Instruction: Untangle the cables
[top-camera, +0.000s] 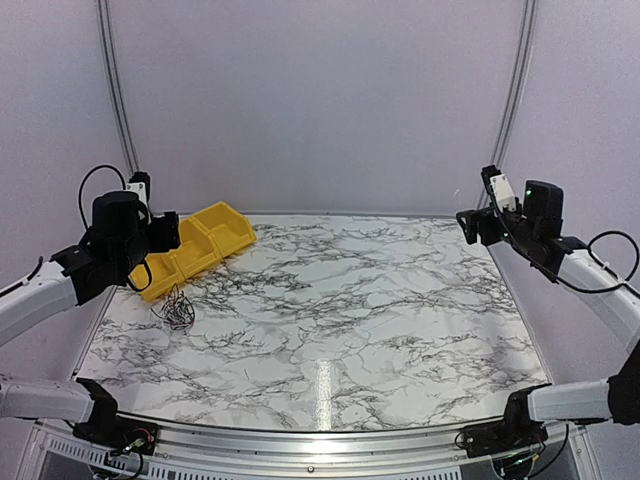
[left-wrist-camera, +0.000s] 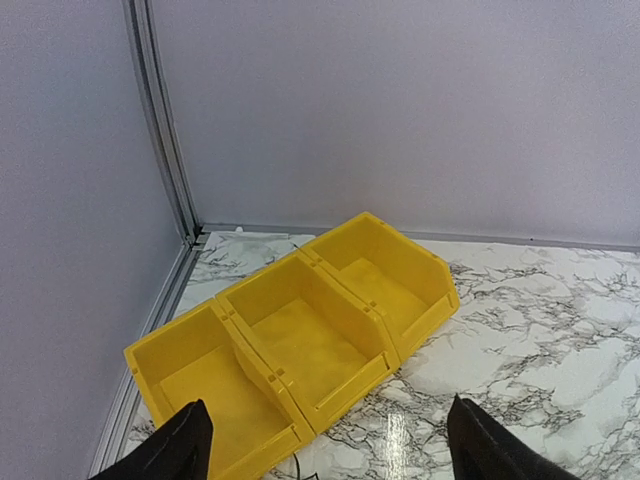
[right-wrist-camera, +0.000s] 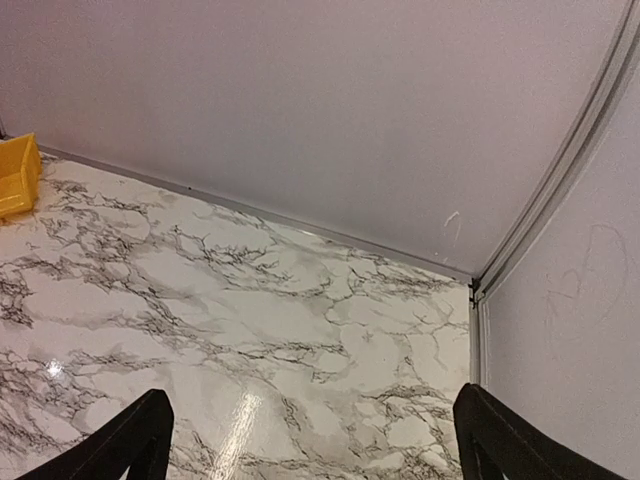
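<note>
Loosely tangled cables (top-camera: 178, 310) lay on marble table (top-camera: 350, 330), just beside yellow bin (top-camera: 215, 240). Left gripper (left-wrist-camera: 325, 445) hung above bin, fingers wide apart. Right gripper (right-wrist-camera: 310, 440) hovered at far right, fingers likewise apart.

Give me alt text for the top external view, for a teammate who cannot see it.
A small tangle of thin dark wires lies on the white marble-patterned table, just nearer than a yellow plastic divided bin at far left. The left gripper hovers open by the bin; the right gripper hovers open at far right.
</note>
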